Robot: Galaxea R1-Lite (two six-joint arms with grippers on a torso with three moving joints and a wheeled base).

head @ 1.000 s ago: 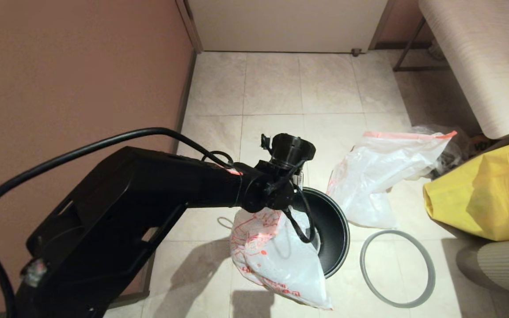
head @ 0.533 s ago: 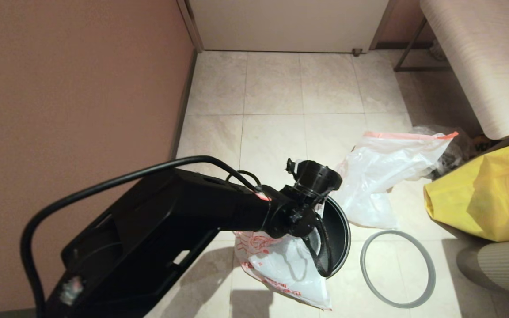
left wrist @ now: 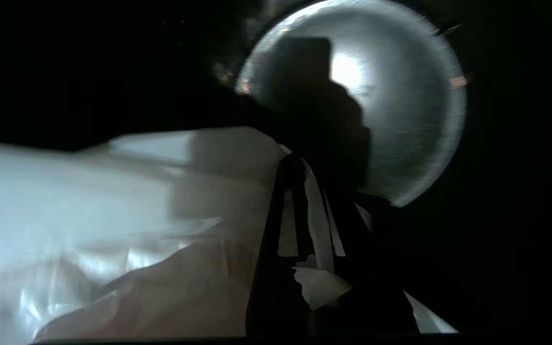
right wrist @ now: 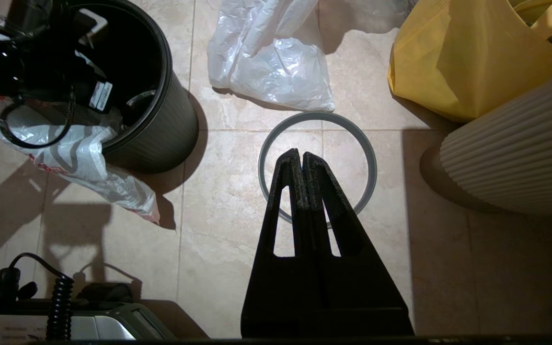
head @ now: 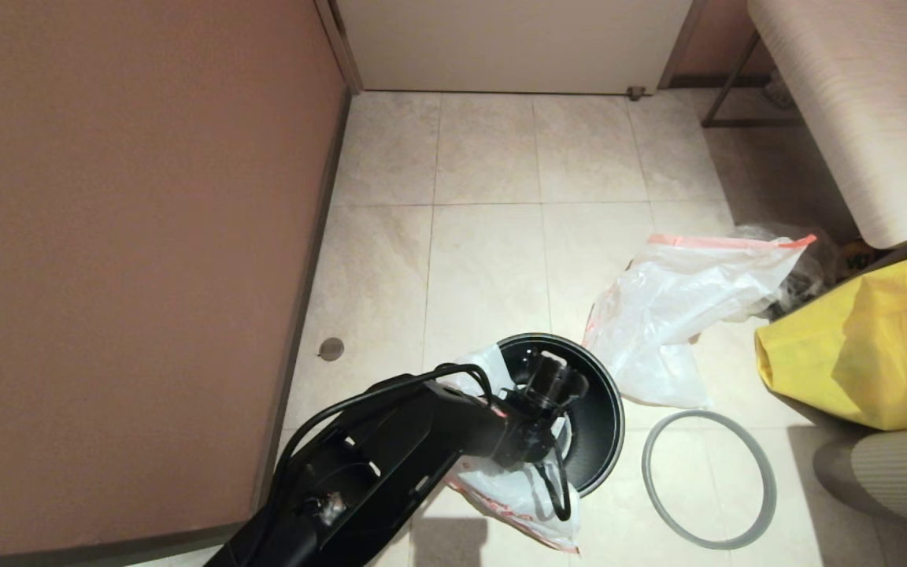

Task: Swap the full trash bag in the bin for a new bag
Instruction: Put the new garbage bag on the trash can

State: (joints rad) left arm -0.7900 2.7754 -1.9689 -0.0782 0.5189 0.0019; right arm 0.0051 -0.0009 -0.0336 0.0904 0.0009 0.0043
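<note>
The black bin (head: 599, 441) stands on the tiled floor without its grey ring (head: 709, 479), which lies just to its right. My left gripper (left wrist: 301, 160) reaches down inside the bin, shut on a fold of the new bag (head: 501, 492). That bag is white with red print, and most of it hangs over the bin's near left rim. The bin's bare bottom (left wrist: 400, 96) shows past the fingers. The full trash bag (head: 682, 303), with an orange hem, lies on the floor beyond the bin. My right gripper (right wrist: 301, 154) hovers shut and empty above the ring (right wrist: 367, 163).
A yellow fabric tote (head: 847, 354) sits at the right beside a ribbed cream seat (right wrist: 520, 143). A bench (head: 839, 102) runs along the far right. The brown wall (head: 131, 236) closes off the left. Bare tiles lie beyond the bin.
My left arm has swung down and to the right from above the bin, lowering its gripper and the bag's mouth into the bin. The bag now hangs lower over the rim.
</note>
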